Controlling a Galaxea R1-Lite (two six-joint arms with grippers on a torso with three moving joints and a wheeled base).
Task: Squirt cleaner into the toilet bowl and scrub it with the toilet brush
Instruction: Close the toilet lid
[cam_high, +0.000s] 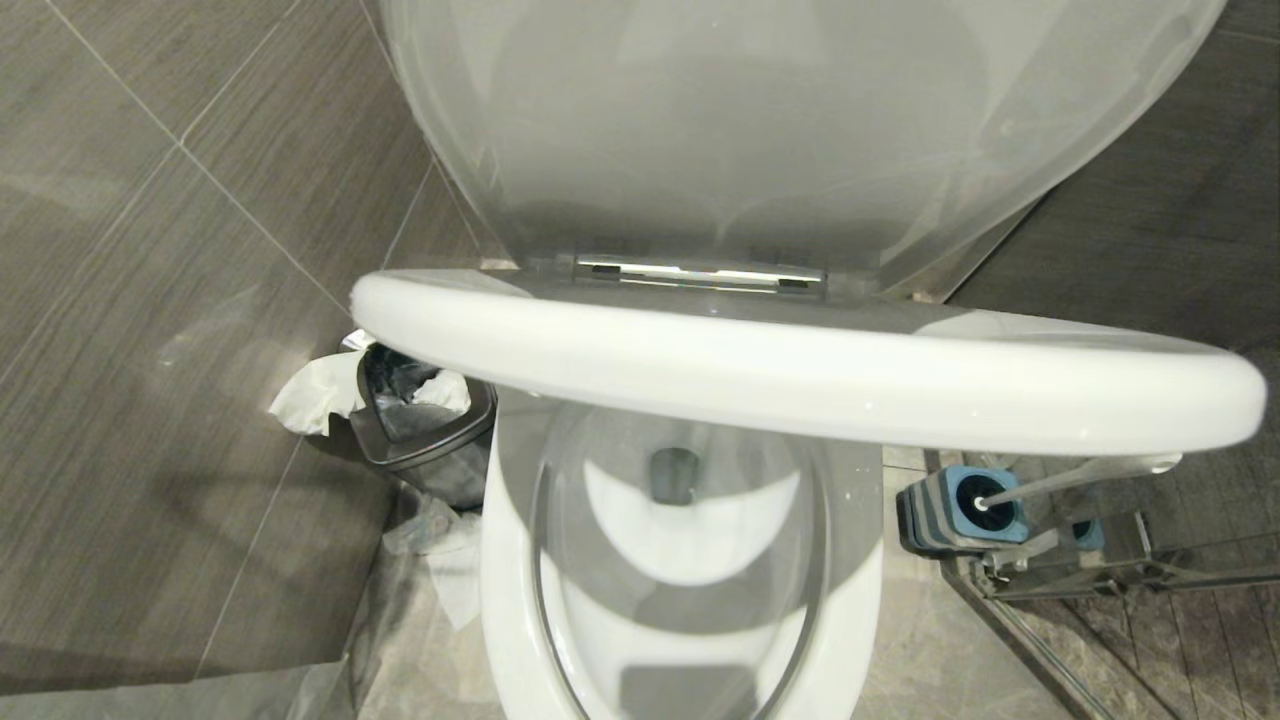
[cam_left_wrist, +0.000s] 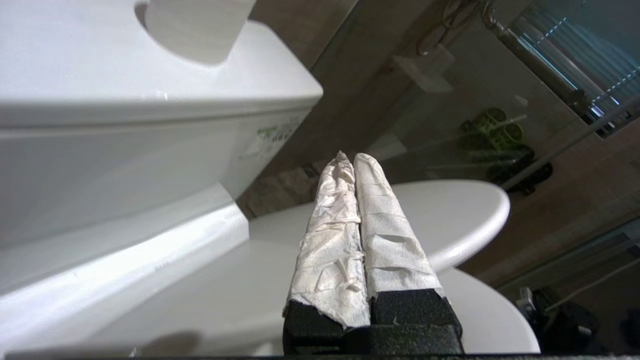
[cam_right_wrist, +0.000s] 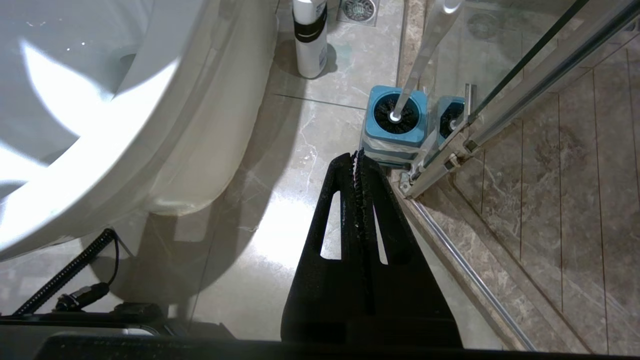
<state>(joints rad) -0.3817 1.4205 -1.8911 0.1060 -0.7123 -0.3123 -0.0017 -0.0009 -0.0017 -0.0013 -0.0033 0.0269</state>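
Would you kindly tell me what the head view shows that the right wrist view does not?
Only the head view shows the small dark bin stuffed with white tissue, and the chrome hinges under the raised lid.

Only the right wrist view shows the pale plastic cleaner bottle standing on the floor, and the shut black right pincer.

Both show the white ceramic toilet bowl and the white-handled toilet brush standing in its blue square holder.

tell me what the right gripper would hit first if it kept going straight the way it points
Probably the blue toilet brush holder on the floor: the shut right gripper points at its base, though depth is unclear and the floor tiles might come first.
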